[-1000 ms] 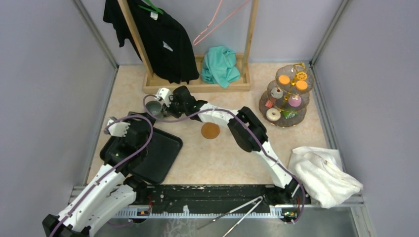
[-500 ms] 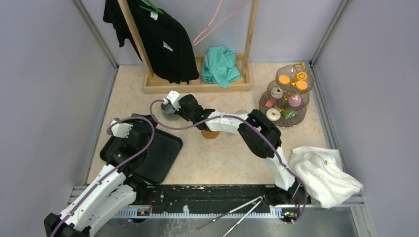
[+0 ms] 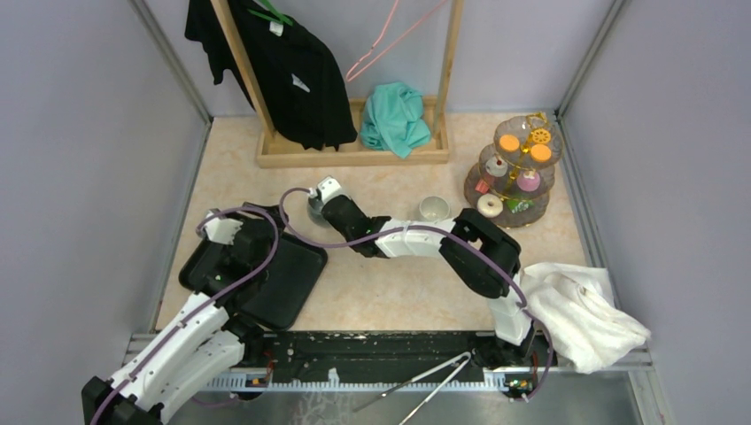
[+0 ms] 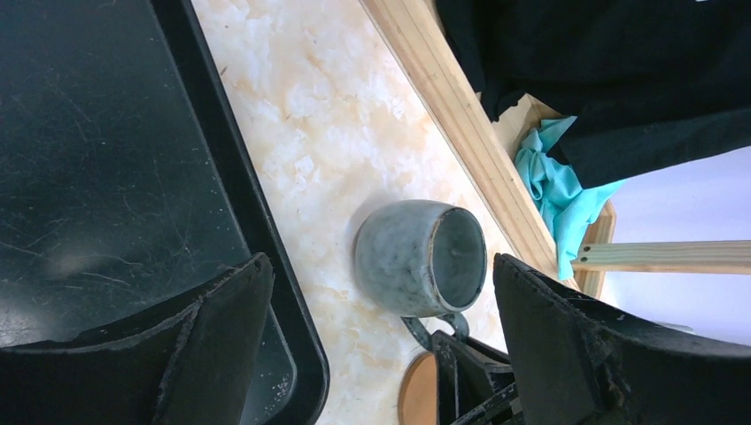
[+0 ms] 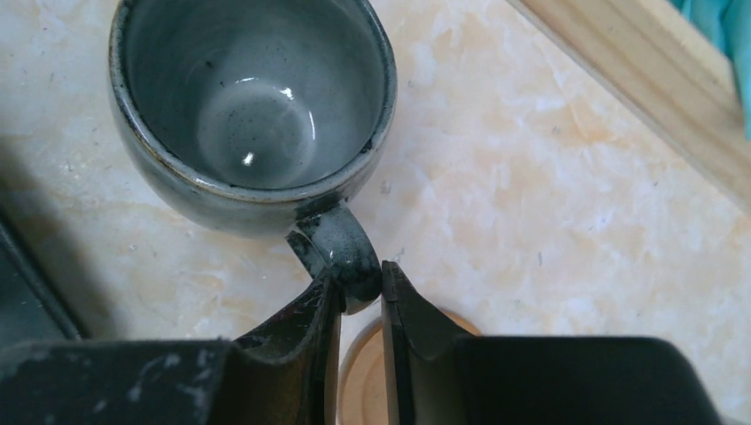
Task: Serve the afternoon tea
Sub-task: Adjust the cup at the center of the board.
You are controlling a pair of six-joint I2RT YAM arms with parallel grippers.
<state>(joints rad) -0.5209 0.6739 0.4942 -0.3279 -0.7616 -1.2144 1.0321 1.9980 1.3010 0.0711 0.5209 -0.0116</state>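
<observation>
The grey mug (image 5: pixel 252 115) stands upright and empty, just right of the black tray; it also shows in the top view (image 3: pixel 313 206) and the left wrist view (image 4: pixel 407 257). My right gripper (image 5: pixel 359 283) is shut on the mug's handle (image 5: pixel 341 257), with a brown coaster (image 5: pixel 361 376) below its fingers. Whether the mug rests on the table I cannot tell. My left gripper (image 4: pixel 381 266) hangs open over the tray's edge, empty, facing the mug. The three-tier glass stand (image 3: pixel 516 173) with sweets is at the far right.
The black tray (image 3: pixel 283 274) lies at the left. A small cream cup (image 3: pixel 434 208) sits near the stand. A wooden rack (image 3: pixel 354 152) with a black shirt and teal cloth (image 3: pixel 394 117) fills the back. A white towel (image 3: pixel 580 312) and metal tongs (image 3: pixel 425 381) lie near the front.
My right gripper has carried the mug to the right and nearer, along the tray's edge. The arm now covers the coaster and has uncovered the cream cup. The left arm stayed put.
</observation>
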